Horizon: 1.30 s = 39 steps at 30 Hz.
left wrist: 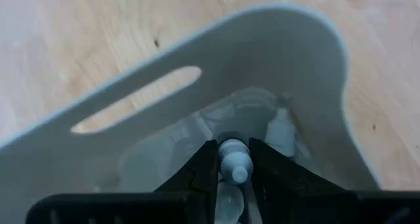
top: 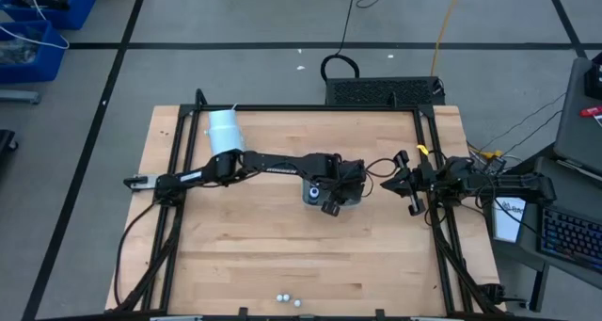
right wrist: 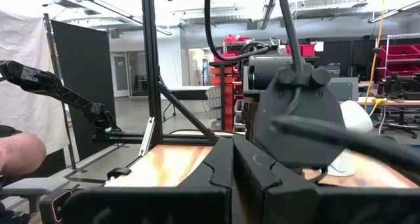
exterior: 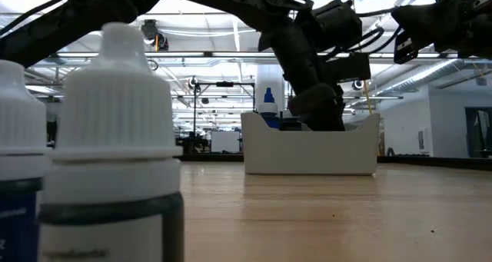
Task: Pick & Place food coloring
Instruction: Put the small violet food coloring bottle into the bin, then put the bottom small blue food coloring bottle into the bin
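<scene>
My left gripper (left wrist: 233, 168) reaches down into the white rectangular tray (top: 350, 200) at mid-table and is still part open around a tiny food coloring bottle (left wrist: 233, 159) with a white cap. Another whitish bottle (left wrist: 279, 128) lies inside the tray, by its wall. In the low view a blue bottle with a white cap (exterior: 267, 107) shows above the tray's wall (exterior: 307, 150). Three more bottles (top: 288, 300) stand at the table's near edge, two of them large in the low view (exterior: 115, 139). My right gripper (top: 403, 182) waits shut, to the right of the tray. My left gripper has the small bottle between its two fingers (left wrist: 202, 171) at the white cap end (left wrist: 235, 163). The fingers come from above, pointing down into the tray. The bottle's pale body (left wrist: 226, 201) runs back between the fingers. Whether it rests on the tray floor, I cannot tell.
A pale-blue-white cup (top: 224, 130) stands near the table's far left corner, beside the left arm. The black frame rails (top: 428, 142) border the table. Bare wood lies between the tray and the near-edge bottles. A person's hand (right wrist: 16, 153) shows beyond the table.
</scene>
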Each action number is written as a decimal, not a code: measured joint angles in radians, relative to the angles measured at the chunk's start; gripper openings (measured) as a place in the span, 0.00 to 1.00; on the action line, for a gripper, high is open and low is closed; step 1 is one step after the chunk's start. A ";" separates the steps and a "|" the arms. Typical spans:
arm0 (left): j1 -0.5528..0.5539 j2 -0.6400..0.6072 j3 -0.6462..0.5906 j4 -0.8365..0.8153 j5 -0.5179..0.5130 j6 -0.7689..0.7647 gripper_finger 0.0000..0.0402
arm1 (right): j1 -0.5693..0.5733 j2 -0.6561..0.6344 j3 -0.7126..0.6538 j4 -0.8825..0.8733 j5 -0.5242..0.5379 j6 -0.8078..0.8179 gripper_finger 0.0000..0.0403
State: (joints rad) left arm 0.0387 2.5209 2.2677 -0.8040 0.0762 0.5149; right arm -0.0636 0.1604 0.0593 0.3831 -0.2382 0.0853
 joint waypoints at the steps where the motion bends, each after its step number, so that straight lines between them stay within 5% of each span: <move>1: 0.000 0.000 0.000 -0.002 0.000 0.000 0.19 | 0.000 0.000 0.000 0.000 0.000 0.000 0.00; 13: 0.000 -0.002 0.000 0.003 -0.002 0.024 0.19 | 0.000 0.000 0.000 -0.003 0.000 0.000 0.00; 31: -0.026 -0.027 0.000 0.021 -0.010 0.041 0.33 | 0.000 0.000 0.000 -0.003 0.000 0.000 0.00; 39: -0.101 -0.162 0.000 -0.043 -0.284 0.089 0.39 | 0.000 0.000 0.000 -0.008 -0.002 0.000 0.00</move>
State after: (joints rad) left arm -0.0622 2.3590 2.2679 -0.8469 -0.2073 0.6041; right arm -0.0638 0.1600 0.0593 0.3751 -0.2401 0.0852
